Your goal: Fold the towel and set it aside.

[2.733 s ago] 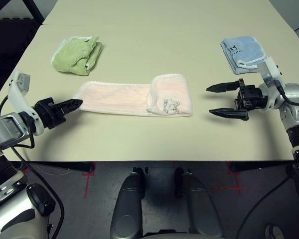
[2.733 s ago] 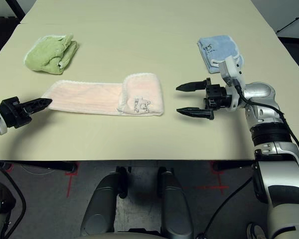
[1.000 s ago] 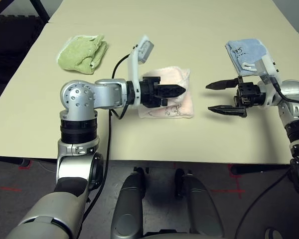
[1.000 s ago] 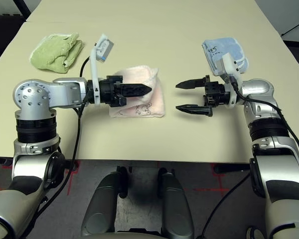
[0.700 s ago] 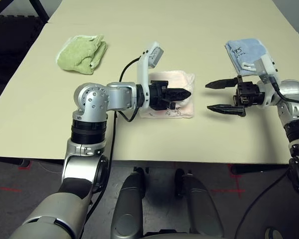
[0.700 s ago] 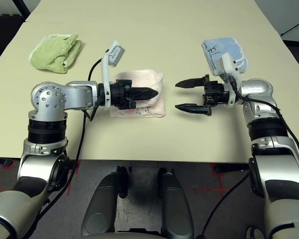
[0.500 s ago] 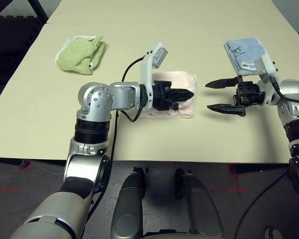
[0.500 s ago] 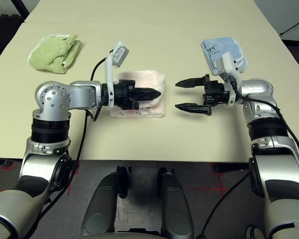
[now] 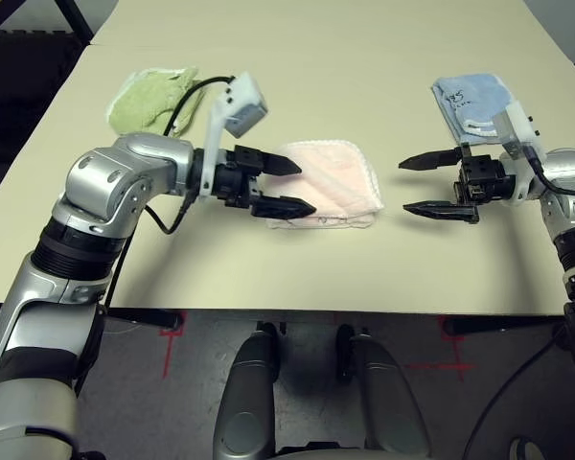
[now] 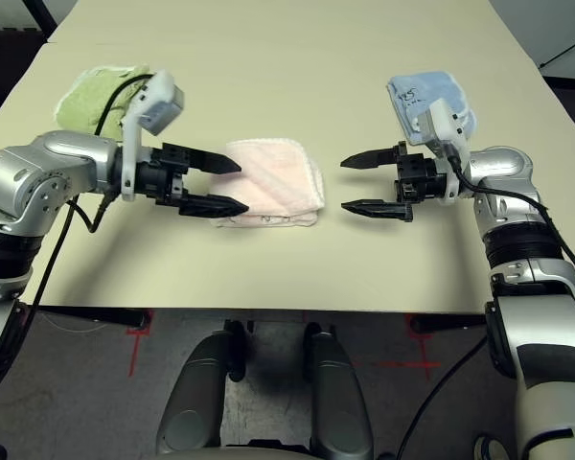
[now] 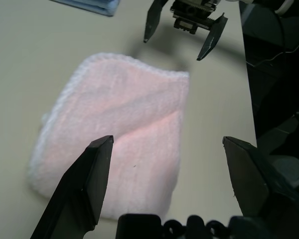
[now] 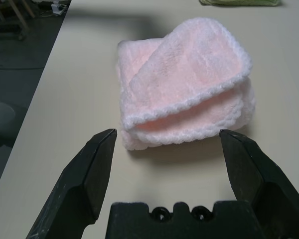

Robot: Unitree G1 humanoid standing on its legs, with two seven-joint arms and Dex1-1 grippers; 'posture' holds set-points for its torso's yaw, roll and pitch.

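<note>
The folded towel (image 9: pixel 328 182) lies on the tabletop (image 9: pixel 383 57) between the wide-open, empty left pincer (image 9: pixel 289 186) and right pincer (image 9: pixel 434 184). A one-layer grab risks unfolding it.

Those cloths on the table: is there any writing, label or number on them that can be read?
Light blue towel: dark handwritten marks on its top, too small to read for sure.
Pink towel: a faint dark mark along its near edge, too small to read.
Green towel: no writing visible.
Table: no text visible.
</note>
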